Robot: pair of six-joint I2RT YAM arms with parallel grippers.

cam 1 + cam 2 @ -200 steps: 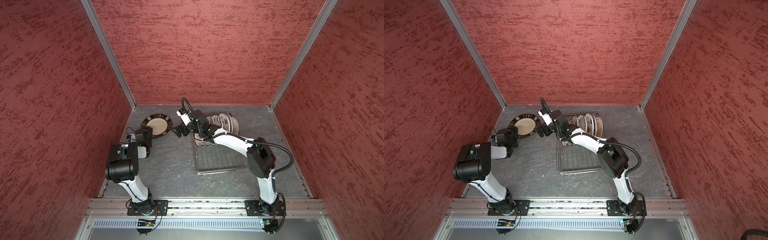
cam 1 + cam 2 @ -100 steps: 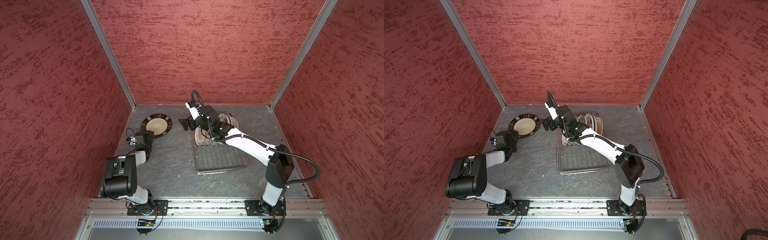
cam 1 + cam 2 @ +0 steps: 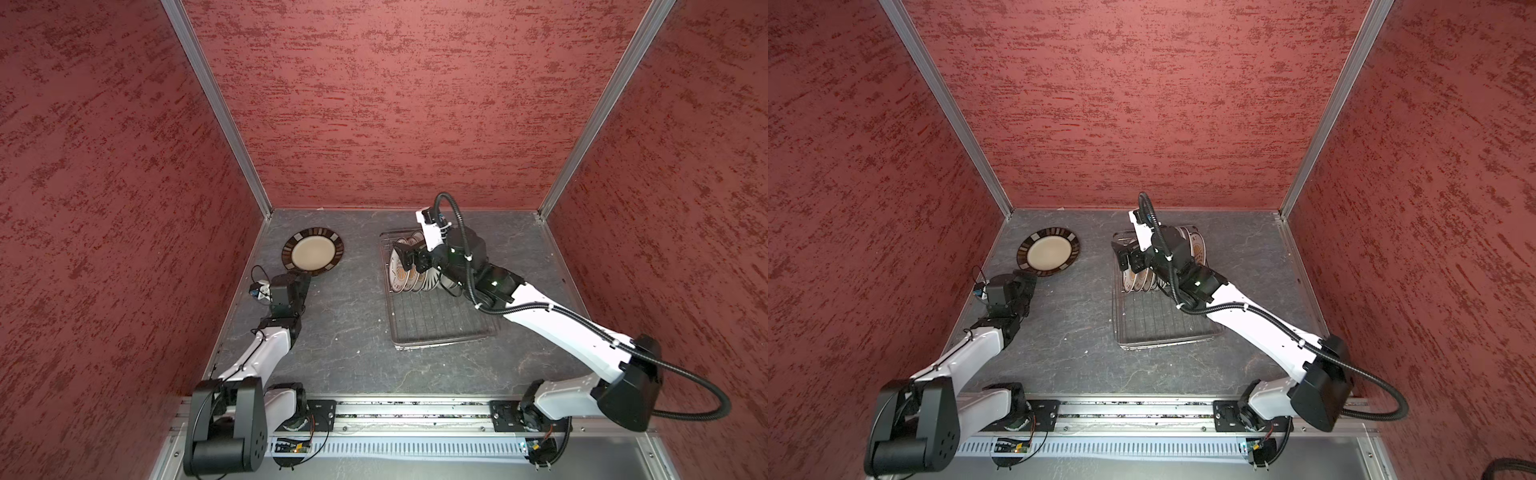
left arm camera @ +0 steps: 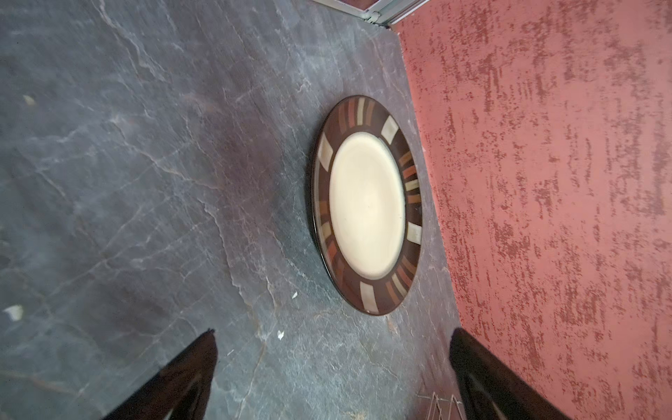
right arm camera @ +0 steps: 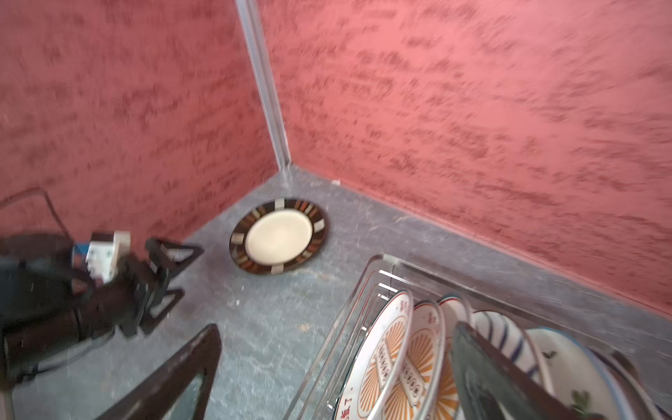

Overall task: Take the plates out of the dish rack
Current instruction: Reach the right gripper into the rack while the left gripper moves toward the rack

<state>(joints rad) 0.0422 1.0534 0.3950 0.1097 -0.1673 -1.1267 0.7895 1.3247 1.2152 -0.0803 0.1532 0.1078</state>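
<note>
A dark-rimmed plate (image 3: 313,252) (image 3: 1048,252) (image 4: 367,205) (image 5: 279,236) with a cream middle lies flat on the table near the back left corner. The dish rack (image 3: 436,324) (image 3: 1163,328) holds several plates (image 3: 401,272) (image 3: 1138,279) (image 5: 385,360) on edge at its far end; the front ones bear an orange sunburst. My right gripper (image 3: 405,255) (image 3: 1125,255) (image 5: 334,327) hangs open over the left end of that row, holding nothing. My left gripper (image 3: 303,279) (image 3: 1027,277) (image 4: 332,332) is open and empty, just short of the flat plate.
Red walls close in the table on three sides; the flat plate lies close to the left wall (image 4: 545,218). The near part of the rack's wire grid carries no plates. The right arm's black cable (image 3: 453,212) loops above the rack.
My right gripper has swung right, from beside the flat plate to above the plates in the rack. The left arm has risen a little, its gripper staying near the flat plate.
</note>
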